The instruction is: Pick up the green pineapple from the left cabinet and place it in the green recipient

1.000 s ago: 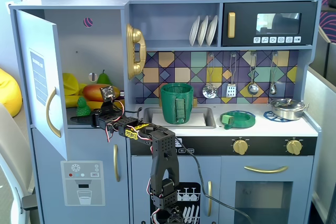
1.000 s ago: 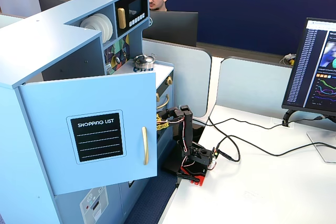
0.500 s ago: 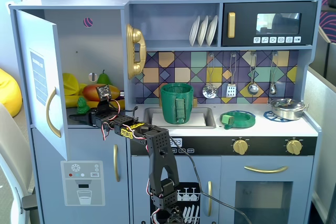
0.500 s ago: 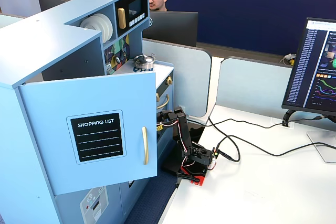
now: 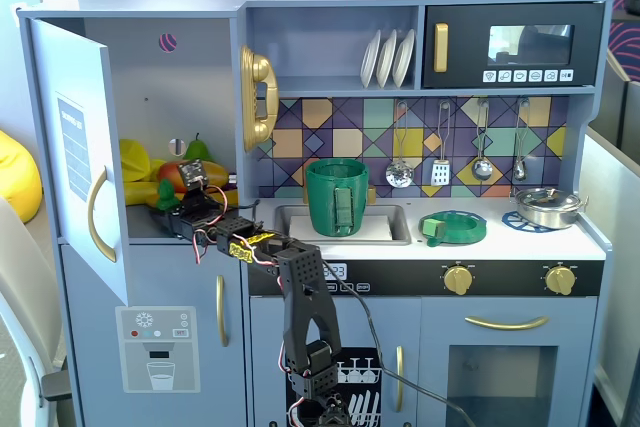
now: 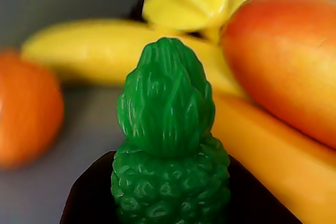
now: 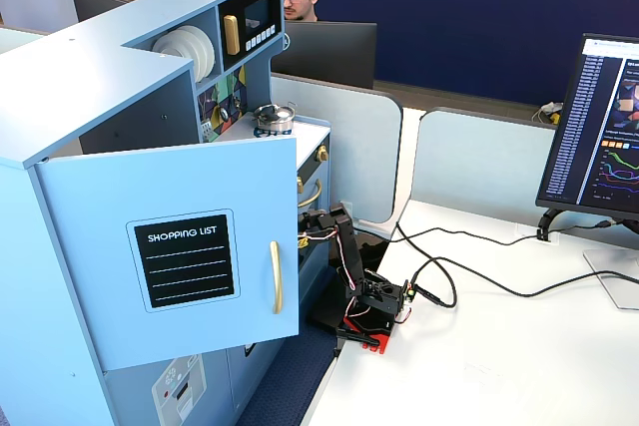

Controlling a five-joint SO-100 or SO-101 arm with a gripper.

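The green pineapple (image 6: 168, 129) fills the middle of the wrist view, tuft pointing away, its bumpy body set between my dark jaws. My gripper (image 6: 170, 195) is shut on it. In a fixed view my gripper (image 5: 165, 204) reaches into the left cabinet (image 5: 190, 87), low over its shelf, in front of the fruit pile. The cabinet door (image 5: 75, 137) stands wide open. The green recipient (image 5: 337, 197), a tall dark green pot with a strap handle, stands in the sink to the right of the cabinet.
A red-orange mango (image 6: 283, 56), yellow bananas (image 6: 94, 45) and an orange fruit (image 6: 26, 108) crowd close behind the pineapple. A green pear (image 5: 197, 147) stands at the cabinet's back. A flat green dish (image 5: 455, 227) lies on the counter. The open door (image 7: 170, 246) hides the gripper in the other fixed view.
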